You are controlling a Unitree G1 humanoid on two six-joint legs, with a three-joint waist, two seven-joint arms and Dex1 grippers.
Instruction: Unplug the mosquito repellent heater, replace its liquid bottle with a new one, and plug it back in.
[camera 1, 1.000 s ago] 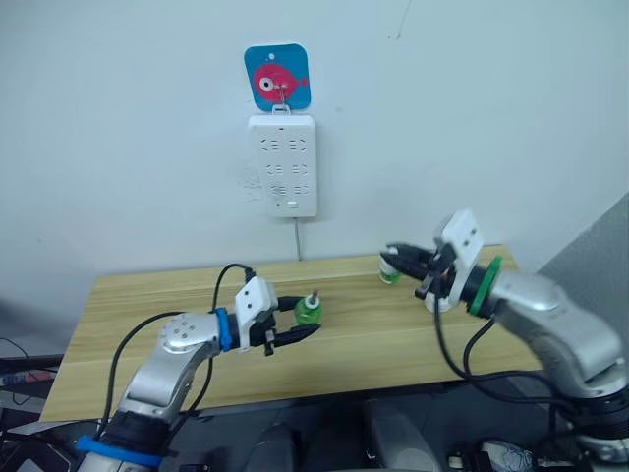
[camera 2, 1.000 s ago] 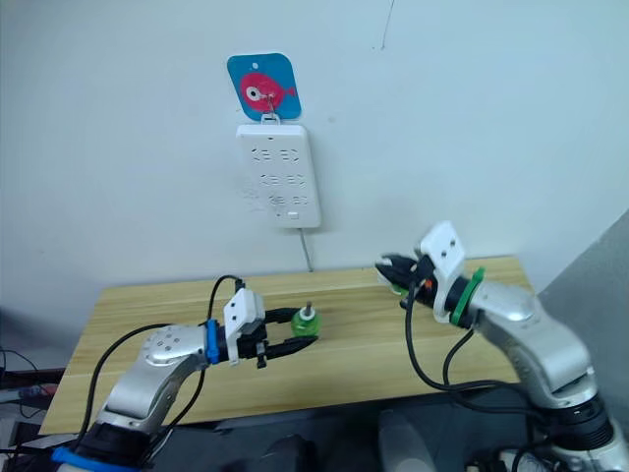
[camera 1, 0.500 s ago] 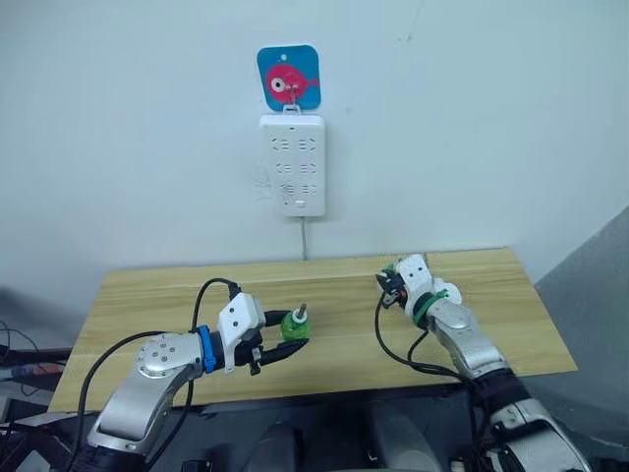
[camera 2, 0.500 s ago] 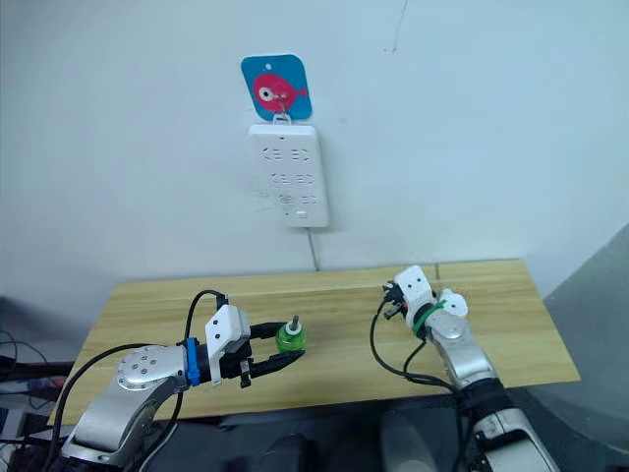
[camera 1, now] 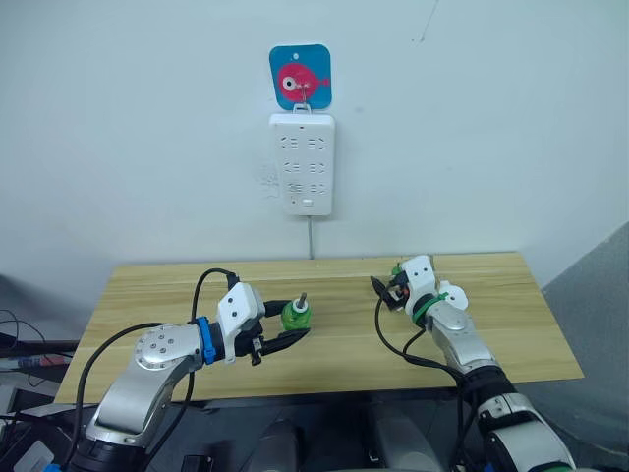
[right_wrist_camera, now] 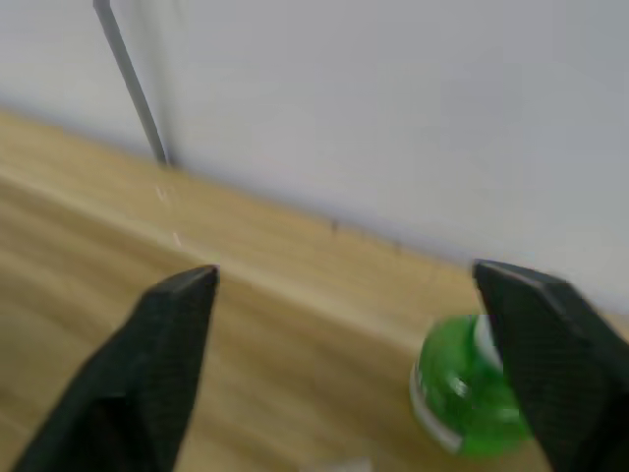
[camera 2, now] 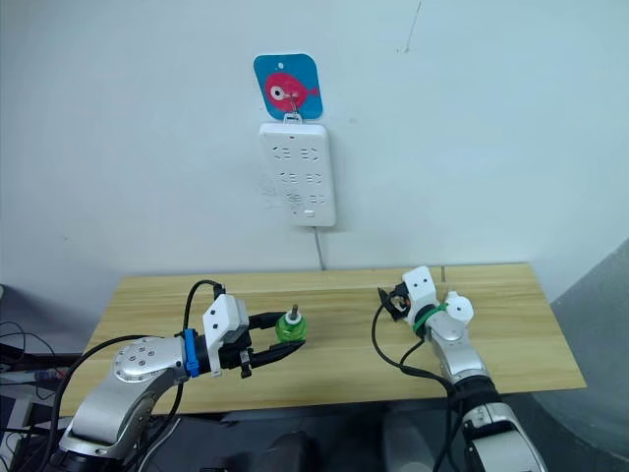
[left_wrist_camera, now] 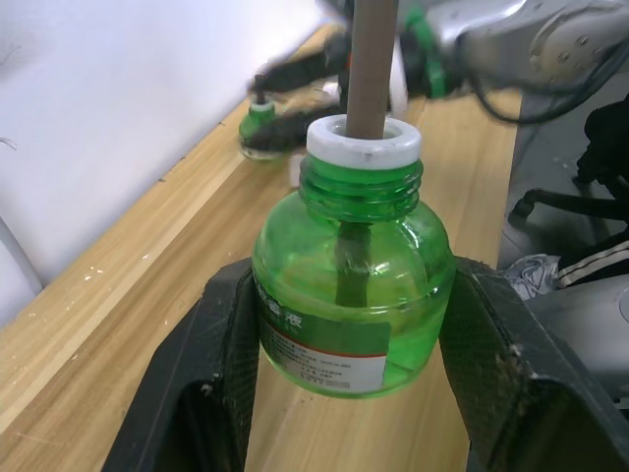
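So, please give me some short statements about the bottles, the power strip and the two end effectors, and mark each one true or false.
1. The left end effector has its fingers on both sides of a green bottle. True.
2. That bottle carries a screwed-on cap. False: its threaded neck is bare, with a white collar and a brown wick rising from it.
3. The right end effector is shut on the second green bottle. False: its fingers are wide apart and the bottle stands on the table beside one finger.
4. The white power strip lies flat on the wooden table. False: it hangs on the wall under a blue fish sign.
5. A cable runs down from the strip. True.
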